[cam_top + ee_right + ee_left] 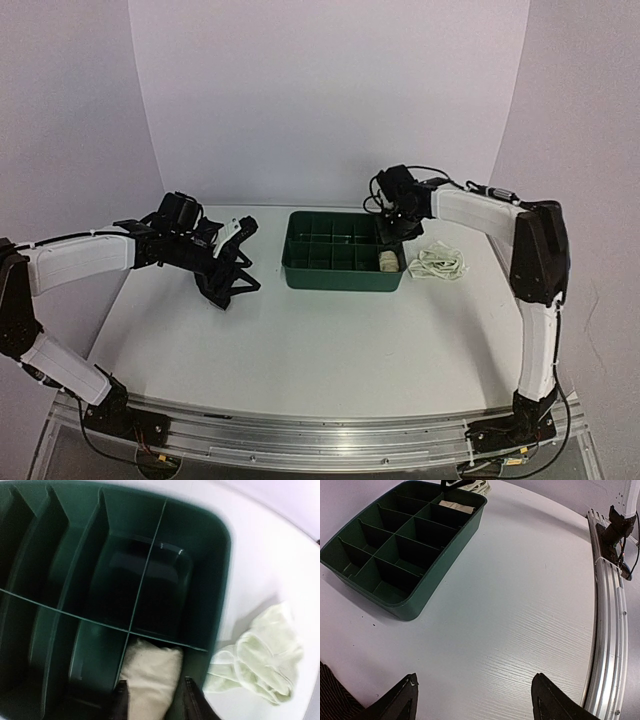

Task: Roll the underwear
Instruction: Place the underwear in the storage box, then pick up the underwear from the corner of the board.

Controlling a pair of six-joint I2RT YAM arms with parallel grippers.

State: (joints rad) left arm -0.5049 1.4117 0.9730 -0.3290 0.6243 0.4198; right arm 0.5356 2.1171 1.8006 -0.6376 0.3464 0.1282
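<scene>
Finds cream underwear [150, 672] rolled in green tray [340, 282], 4 o'clock corner, below half-open jaws of right gripper [156, 702]. Leaves white underwear [438, 263] loose at 3 o'clock, black underwear [225, 280] at 9, by wide-open, empty left gripper [475, 680].

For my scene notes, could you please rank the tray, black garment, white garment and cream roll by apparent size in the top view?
Largest to smallest:
tray
black garment
white garment
cream roll

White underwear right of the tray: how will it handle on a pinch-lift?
The white underwear lies crumpled in loose folds, so probably floppy: a pinch would likely lift one layer, the rest dangling. Thin-looking fabric, likely light; pushed, it would probably bunch rather than slide.
</scene>
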